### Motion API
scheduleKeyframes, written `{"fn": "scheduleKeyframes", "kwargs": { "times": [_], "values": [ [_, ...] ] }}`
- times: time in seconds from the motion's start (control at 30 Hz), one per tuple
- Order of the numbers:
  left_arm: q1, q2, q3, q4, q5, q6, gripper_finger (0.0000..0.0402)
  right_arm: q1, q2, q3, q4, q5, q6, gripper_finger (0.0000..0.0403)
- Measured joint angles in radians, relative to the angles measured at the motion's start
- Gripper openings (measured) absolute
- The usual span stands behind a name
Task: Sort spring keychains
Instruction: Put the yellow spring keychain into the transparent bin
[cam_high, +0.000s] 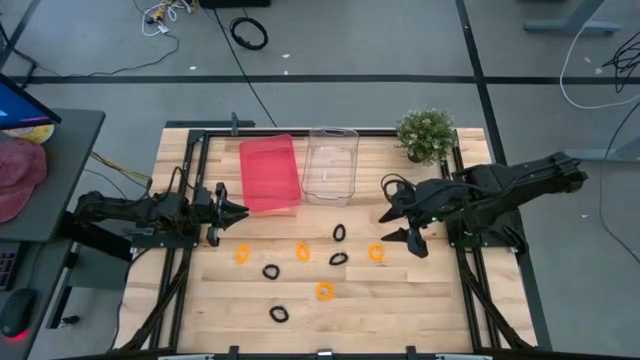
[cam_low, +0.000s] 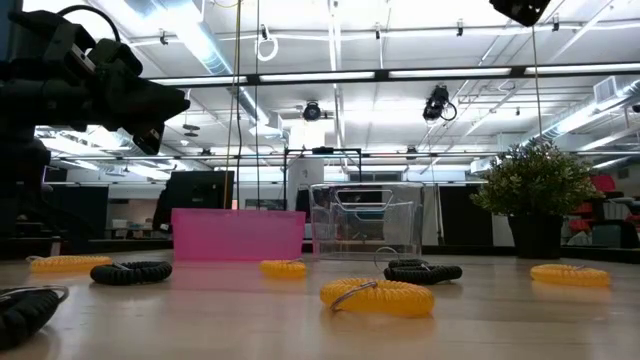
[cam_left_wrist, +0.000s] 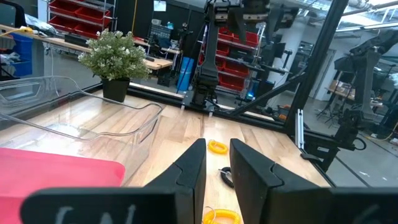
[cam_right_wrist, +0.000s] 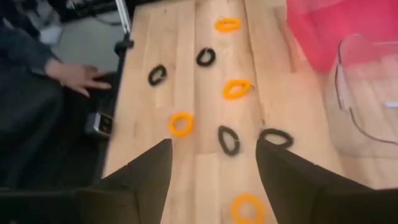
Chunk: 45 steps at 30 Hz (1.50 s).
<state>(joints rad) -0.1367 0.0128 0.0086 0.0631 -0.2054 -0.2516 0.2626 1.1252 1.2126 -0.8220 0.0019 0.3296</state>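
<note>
From above we find eight keychains loose on the table, four orange and four black, all near of the pink bin and clear bin. The left gripper hangs beside the pink bin, narrowly parted, holding nothing. The right gripper is spread wide just right of the keychains.

At table height we note a black keychain nearest, the bins behind, a plant far right.

The left wrist shows its fingers slightly apart, empty.

The right wrist shows fingers wide above the keychains; a person's hand rests at the table edge.
</note>
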Motion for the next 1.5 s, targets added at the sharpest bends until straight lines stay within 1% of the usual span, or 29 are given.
{"fn": "scheduleKeyframes", "kwargs": {
  "times": [0.23, 0.4, 0.53, 0.7, 0.8, 0.93, 1.1, 1.5],
  "values": [
    [0.0, 0.0, 0.0, 0.0, 0.0, 0.0, 0.0076, 0.0, 0.0, -0.091, -0.042, -0.003, -0.015, 0.0235],
    [0.0, 0.0, 0.0, 0.0, 0.0, 0.0, 0.0076, 0.0, 0.0, -0.185, -0.028, -0.003, 0.003, 0.0235],
    [0.0, 0.0, 0.0, 0.0, 0.0, 0.0, 0.0076, 0.0, 0.0, -0.262, 0.04, -0.003, 0.006, 0.0235],
    [0.0, 0.0, 0.0, 0.0, 0.0, 0.0, 0.0076, 0.0, 0.0, -0.353, 0.175, -0.003, 0.003, 0.0235],
    [0.0, 0.0, 0.0, 0.0, 0.0, 0.0, 0.0076, 0.0, 0.0, -0.391, 0.189, -0.003, -0.034, 0.0235],
    [0.0, 0.0, 0.0, 0.0, 0.0, 0.0, 0.0076, 0.0, 0.0, -0.447, 0.195, -0.003, -0.038, 0.0235],
    [0.0, 0.0, 0.0, 0.0, 0.0, 0.0, 0.0076, 0.0, 0.0, -0.503, 0.225, -0.003, 0.003, 0.0235],
    [0.0, 0.0, 0.0, 0.0, 0.0, 0.0, 0.0076, 0.0, 0.0, -0.603, 0.439, 0.008, -0.017, 0.0235]
  ]
}}
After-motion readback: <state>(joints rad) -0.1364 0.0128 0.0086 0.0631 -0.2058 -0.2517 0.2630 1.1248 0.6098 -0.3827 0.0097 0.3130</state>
